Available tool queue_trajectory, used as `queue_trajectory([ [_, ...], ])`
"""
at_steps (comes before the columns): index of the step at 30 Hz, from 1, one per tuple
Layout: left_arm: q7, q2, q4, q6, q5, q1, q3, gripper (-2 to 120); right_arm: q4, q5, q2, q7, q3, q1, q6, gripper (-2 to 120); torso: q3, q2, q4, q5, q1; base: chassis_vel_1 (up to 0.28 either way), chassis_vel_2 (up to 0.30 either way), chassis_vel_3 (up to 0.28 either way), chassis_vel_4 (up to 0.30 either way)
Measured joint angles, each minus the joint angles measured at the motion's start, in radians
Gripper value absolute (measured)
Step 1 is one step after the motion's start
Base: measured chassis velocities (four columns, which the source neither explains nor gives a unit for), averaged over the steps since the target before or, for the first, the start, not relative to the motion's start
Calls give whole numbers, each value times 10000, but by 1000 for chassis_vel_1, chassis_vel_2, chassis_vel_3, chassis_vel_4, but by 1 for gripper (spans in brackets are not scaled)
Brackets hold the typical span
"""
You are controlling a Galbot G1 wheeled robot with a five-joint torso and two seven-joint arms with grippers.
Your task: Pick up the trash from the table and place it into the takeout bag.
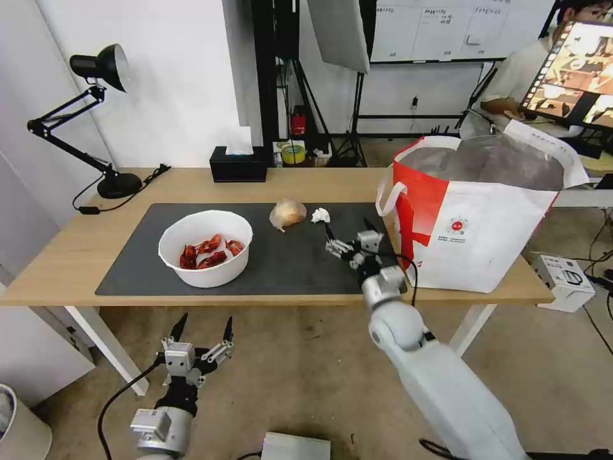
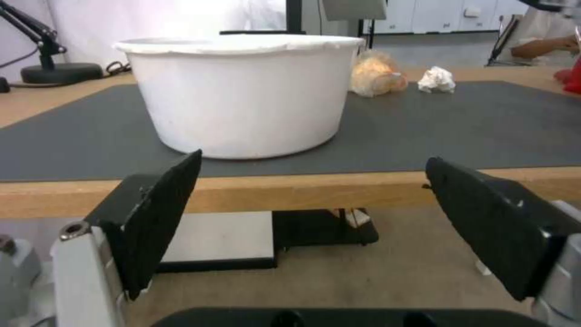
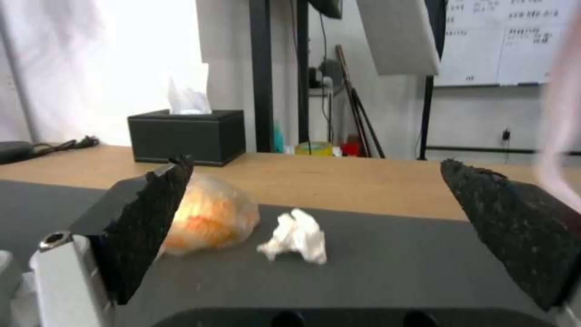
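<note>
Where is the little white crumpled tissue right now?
In the head view the tissue wad lies on the dark mat, just right of the tan lump, with the open right gripper close in front of it.

Right end effector [image 1: 350, 235] extended, jaws spread; left end effector [image 1: 203, 327] low, spread
</note>
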Motion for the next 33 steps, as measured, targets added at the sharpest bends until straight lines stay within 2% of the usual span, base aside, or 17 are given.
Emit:
queue_trajectory([
  [3, 0, 0, -80, -43, -20, 52, -75, 100, -608, 120, 70, 95, -360, 1022, -505, 100, -1, -1, 1, -2, 0, 0, 0, 0, 0],
  [8, 0, 1, -190, -50, -38, 84, -104, 100, -1212, 432, 66, 106, -722, 1893, -1200, 100, -1, 0, 0, -1, 0, 0, 0, 0, 0],
  [11, -3, 1, -221, -67, -39, 123, -108, 100, -1767, 1104, 148, 508, -1153, 2630, -2189, 100, 0, 0, 0, 0, 1, 0, 0, 0, 0],
  [15, -3, 4, -220, -132, -37, 217, -107, 100, -2467, 1876, 336, 880, -1368, 3326, -2930, 100, -1, 0, 1, 0, 0, 0, 0, 0, 0],
  [26, -2, 8, -171, -202, 28, 303, -22, 100, -4266, 2757, 727, 548, -2062, 4653, -3431, 100, -1, 0, 0, 1, 0, 0, 0, 0, 0],
  [33, 1, 11, -48, -206, 49, 205, -24, 100, -5598, 2642, 1196, -76, -2297, 5191, -3436, 100, -1, 0, 0, 0, 0, 0, 0, 0, 0],
])
